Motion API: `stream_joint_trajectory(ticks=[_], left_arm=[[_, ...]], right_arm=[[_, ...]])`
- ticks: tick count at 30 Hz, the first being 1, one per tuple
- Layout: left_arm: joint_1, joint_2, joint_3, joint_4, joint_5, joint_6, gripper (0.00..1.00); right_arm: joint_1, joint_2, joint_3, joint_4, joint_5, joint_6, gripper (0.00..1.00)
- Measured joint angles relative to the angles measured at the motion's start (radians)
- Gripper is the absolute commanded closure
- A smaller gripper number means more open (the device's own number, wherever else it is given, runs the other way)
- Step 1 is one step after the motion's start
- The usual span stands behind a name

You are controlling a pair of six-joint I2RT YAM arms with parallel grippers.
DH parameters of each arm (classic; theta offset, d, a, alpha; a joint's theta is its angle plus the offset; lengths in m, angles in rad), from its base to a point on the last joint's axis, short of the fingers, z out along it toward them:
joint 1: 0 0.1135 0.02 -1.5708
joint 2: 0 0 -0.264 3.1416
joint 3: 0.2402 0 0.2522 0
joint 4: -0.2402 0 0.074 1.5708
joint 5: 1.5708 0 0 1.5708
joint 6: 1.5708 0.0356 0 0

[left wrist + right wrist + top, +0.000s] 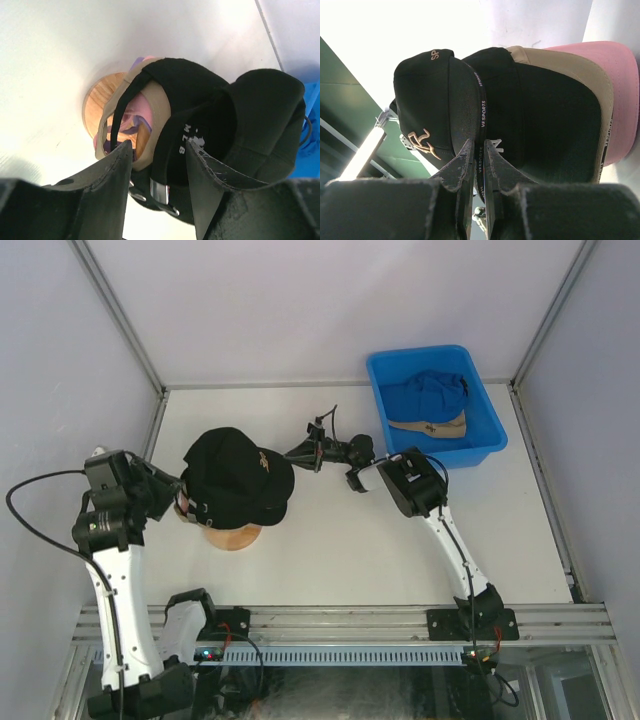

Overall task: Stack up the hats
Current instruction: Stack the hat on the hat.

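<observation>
Up close, the left hand (159,147) has its two dark fingers (112,175) standing apart, straddling the rear of the top black cap (235,475). The metal buckle (159,191) of a back strap hangs in the gap, and nothing is pinched that I can see. Over on the other side, the right hand (478,145) is all but shut, nipping the front edge of that same cap's brim (the one with gold stitching on the crown). And look at the pile beneath: a second black cap (540,115), then the tan cap (570,62), then the pink cap (620,85), and a sliver of lavender cap (136,63). All of it sits on the wooden head-form (232,536), left of centre on the worktop (340,570). So the step, I'd say, is seating this cap down square on the stack. To do it well, the left hand wants the black back band only, not the tan rim just beside its finger. It should draw down gently while the right hand holds the brim lined up over the brims below. Tug both ends evenly, or the crown may ride up crooked, and let go of the brim last. A blue cap (425,392) and a beige cap (430,427) lie in the blue bin (382,390) at the far right, so there's more to come.
</observation>
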Motion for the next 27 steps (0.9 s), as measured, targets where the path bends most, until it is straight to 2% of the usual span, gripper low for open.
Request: stream_joint_trajectory(ticks=[16, 20, 27], left_arm=[[0.006, 0.075, -0.034, 0.079, 0.017, 0.021, 0.55], [0.006, 0.085, -0.035, 0.095, 0.028, 0.025, 0.59], [0.006, 0.101, -0.042, 0.117, 0.044, 0.025, 0.74]], right_arm=[[0.004, 0.029, 0.027, -0.001, -0.013, 0.001, 0.91], [0.004, 0.031, 0.038, -0.002, -0.018, 0.0, 0.91], [0.005, 0.031, 0.042, -0.003, -0.024, 0.001, 0.91]])
